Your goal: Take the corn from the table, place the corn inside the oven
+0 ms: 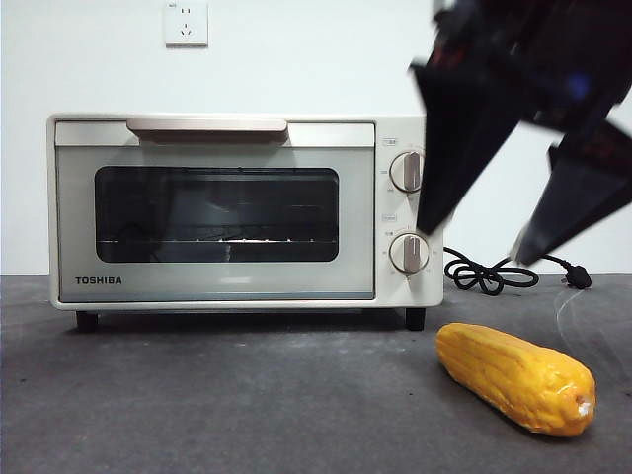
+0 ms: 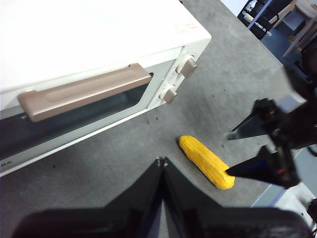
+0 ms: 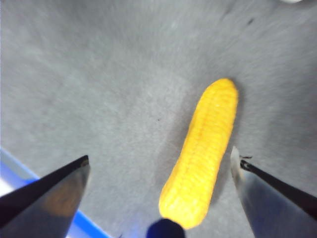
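"TOSHIBA" printed in dark capitals at lower left of the oven [image 1: 237, 207] door frame; small markings beside both knobs [image 1: 408, 171], too small to read. Faint reddish label on the oven top near the knob corner in left wrist view, illegible. White wall socket [image 1: 187, 23] above the oven, marking unreadable. Oven door closed, beige bar handle [image 1: 207, 125] across the top, dark glass with rack lines visible inside. Black cord [image 1: 489, 272] coiled on the table [image 1: 247, 395] behind the oven's knob side, plug lying at its end. The corn [image 1: 515, 377] lying flat on the table in front of and beside the oven's knob end, apart from it, not touched by anything. Cob glossy yellow-orange, ribbed kernel rows running lengthwise, tapered end with a whitish tip pointing away from the oven. Right gripper [image 1: 479, 247] hanging above the corn, jaws spread wide, cob between them in right wrist view without contact. Left gripper [image 2: 162, 161] well back from the corn, jaws pressed together, nothing held.
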